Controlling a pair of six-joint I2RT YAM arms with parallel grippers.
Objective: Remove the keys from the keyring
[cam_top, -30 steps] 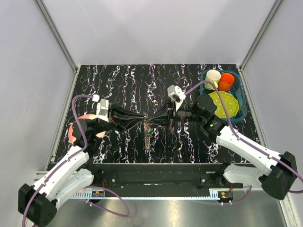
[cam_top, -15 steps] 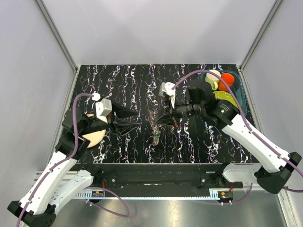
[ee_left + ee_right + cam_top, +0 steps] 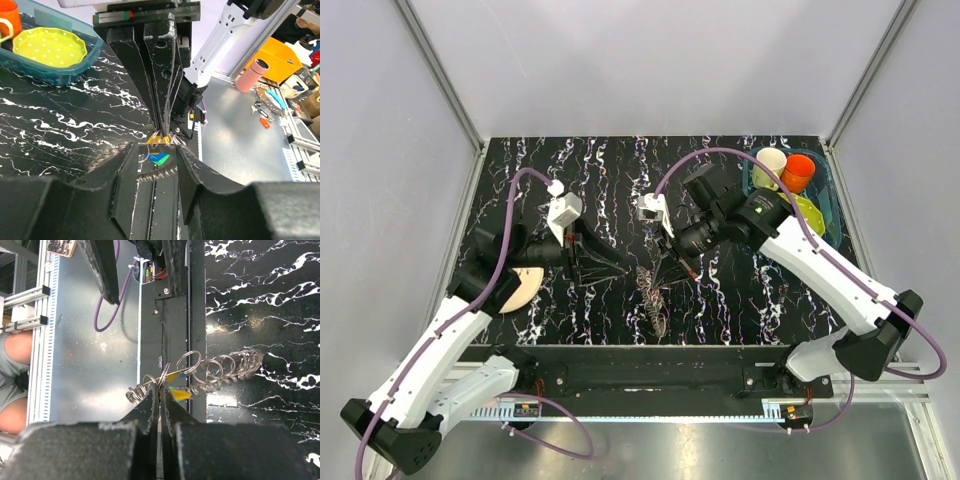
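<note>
Looking down from above, the right gripper (image 3: 661, 278) pinches the keyring (image 3: 651, 300) near the table's (image 3: 740, 180) front middle, and the left gripper (image 3: 620, 265) faces it with jaws spread. On the left wrist view, its fingers (image 3: 122, 175) flank the keys (image 3: 159, 152), probably to pluck one. On the right wrist view, the jaws clamp a wire loop, steadying everything.

**Three cameras, one shared centre**
The top view looks down from above and behind onto the whole bench (image 3: 570, 170). Each wrist view sits close, looking along its own fingers (image 3: 122, 190); both share the keyring (image 3: 227, 365).
</note>
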